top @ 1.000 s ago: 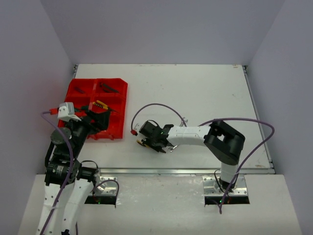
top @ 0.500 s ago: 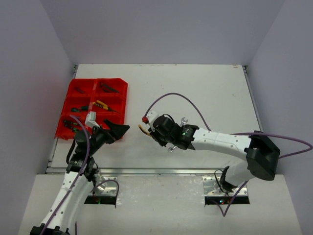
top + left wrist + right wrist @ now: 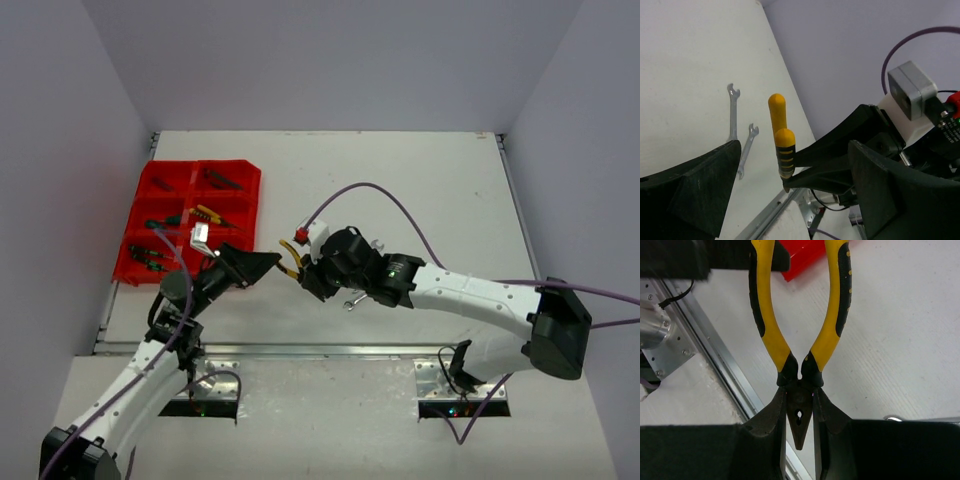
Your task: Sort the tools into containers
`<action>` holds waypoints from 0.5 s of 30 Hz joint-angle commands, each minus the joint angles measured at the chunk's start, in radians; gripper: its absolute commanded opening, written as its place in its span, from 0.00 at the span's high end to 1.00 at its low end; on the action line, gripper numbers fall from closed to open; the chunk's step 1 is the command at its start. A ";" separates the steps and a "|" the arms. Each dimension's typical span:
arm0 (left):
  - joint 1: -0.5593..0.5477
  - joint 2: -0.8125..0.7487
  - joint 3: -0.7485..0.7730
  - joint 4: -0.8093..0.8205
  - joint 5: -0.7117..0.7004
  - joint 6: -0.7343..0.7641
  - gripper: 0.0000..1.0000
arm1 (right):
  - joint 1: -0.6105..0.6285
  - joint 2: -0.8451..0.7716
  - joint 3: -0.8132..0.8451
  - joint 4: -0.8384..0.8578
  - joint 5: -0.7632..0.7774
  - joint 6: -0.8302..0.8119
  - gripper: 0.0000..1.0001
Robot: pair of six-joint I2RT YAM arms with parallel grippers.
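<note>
Just left of centre in the top view, the pliers (image 3: 290, 258) hang clear of the table (image 3: 420, 190), between the two arms. The right gripper (image 3: 303, 274) is pinching them by the metal head. Its wrist view shows a finger pressed against each side of the nose, with both yellow-and-black handles sticking out ahead, a little apart. The left gripper (image 3: 264, 263) faces those handles from the lower left with its jaws spread. In the left wrist view its dark fingers (image 3: 695, 185) stand one on either side of the handle tips, which lie in the gap. I see no contact yet. This reads as a hand-over in progress, with the pliers not yet passed across.

Farther out, at the upper left of the top view, sits the red tray (image 3: 252, 225). Several tools already lie in its compartments: dark ones in the top row, a green-handled and a yellow-handled one in the middle, and green-handled ones in the bottom left. How well they are matched by kind is too small to tell.

Two silver wrenches (image 3: 733, 113) lie on the table below and right of the right gripper, near each other, well apart from the tray.

By my reckoning the sorting is more than half done. The pliers and both wrenches are left.
</note>
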 commanded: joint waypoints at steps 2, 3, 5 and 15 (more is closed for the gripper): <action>-0.061 0.122 0.024 0.144 -0.078 0.027 0.40 | 0.010 -0.029 0.049 0.084 -0.044 0.029 1.00; -0.062 0.136 0.026 0.152 -0.080 0.029 0.52 | 0.011 -0.033 0.049 0.083 -0.044 0.029 1.00; -0.062 0.151 0.029 0.175 -0.077 0.027 0.63 | 0.010 -0.039 0.049 0.084 -0.081 0.030 1.00; -0.099 0.243 0.067 0.312 0.000 0.046 1.00 | 0.013 -0.040 0.022 0.131 -0.157 0.046 0.93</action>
